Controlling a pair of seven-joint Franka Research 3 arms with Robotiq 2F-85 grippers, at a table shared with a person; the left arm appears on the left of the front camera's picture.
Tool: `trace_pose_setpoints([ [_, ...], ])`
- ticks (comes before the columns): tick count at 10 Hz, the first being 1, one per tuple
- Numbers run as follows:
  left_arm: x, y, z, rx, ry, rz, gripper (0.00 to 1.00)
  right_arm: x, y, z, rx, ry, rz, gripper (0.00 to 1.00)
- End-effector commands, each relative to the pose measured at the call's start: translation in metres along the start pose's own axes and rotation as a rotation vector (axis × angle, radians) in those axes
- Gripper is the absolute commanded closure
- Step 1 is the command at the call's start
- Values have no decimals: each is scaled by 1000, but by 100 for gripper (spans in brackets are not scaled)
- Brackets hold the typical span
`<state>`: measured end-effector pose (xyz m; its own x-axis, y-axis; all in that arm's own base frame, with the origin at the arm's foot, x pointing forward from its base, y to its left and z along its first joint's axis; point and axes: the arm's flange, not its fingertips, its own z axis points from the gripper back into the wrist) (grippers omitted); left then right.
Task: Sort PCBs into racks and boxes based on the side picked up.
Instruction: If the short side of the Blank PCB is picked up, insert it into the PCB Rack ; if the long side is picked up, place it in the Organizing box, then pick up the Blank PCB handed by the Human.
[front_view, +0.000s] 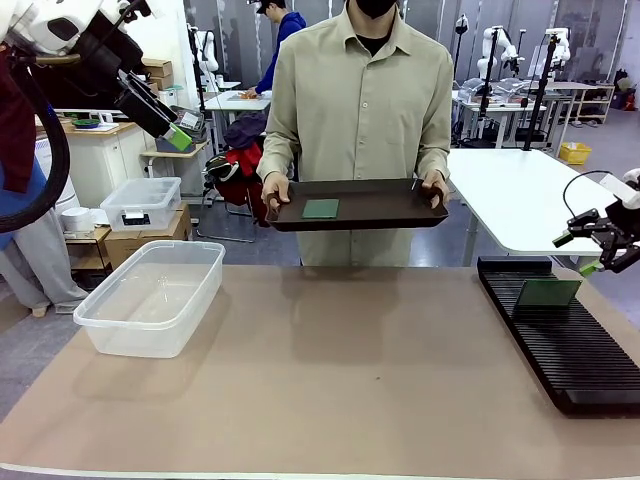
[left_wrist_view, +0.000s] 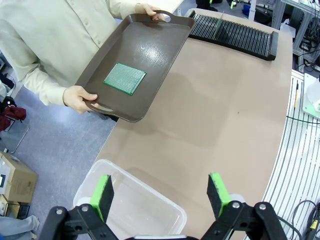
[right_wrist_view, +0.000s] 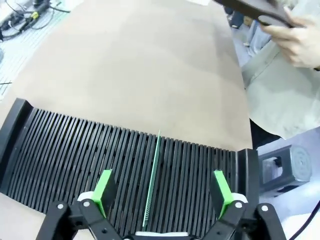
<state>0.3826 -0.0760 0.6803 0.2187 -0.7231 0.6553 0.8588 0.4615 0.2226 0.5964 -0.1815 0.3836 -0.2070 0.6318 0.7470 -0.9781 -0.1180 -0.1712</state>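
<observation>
One green PCB (front_view: 321, 208) (left_wrist_view: 125, 78) lies flat on a dark brown tray that the person holds with both hands across the table. Another PCB (front_view: 546, 293) (right_wrist_view: 151, 179) stands on edge in a slot of the long black rack (front_view: 570, 345) (right_wrist_view: 75, 160) (left_wrist_view: 235, 32) at the table's right. My right gripper (front_view: 592, 252) (right_wrist_view: 162, 192) hangs open just above that standing board, apart from it. My left gripper (front_view: 172, 133) (left_wrist_view: 160, 192) is open and empty, raised high at the left over the clear box (front_view: 150, 297) (left_wrist_view: 131, 205).
The dark brown tray (front_view: 380, 205) (left_wrist_view: 150, 47) is held above the table's far edge. A smaller lidded clear box (front_view: 142, 203) sits on cartons behind the left side. Brown table surface (front_view: 340, 370) spreads between the box and the rack.
</observation>
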Motion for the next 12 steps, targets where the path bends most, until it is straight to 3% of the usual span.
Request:
trace_pose_setpoints([
  [1,-1,0,-1,5,9,1,0,18,9,-7,-12,72,-33,0],
  [8,-1,0,-1,5,9,1,0,21,3,4,-32,38,-18,0],
  [12,-1,0,-1,5,9,1,0,118,30,11,-118,118,-65,0],
])
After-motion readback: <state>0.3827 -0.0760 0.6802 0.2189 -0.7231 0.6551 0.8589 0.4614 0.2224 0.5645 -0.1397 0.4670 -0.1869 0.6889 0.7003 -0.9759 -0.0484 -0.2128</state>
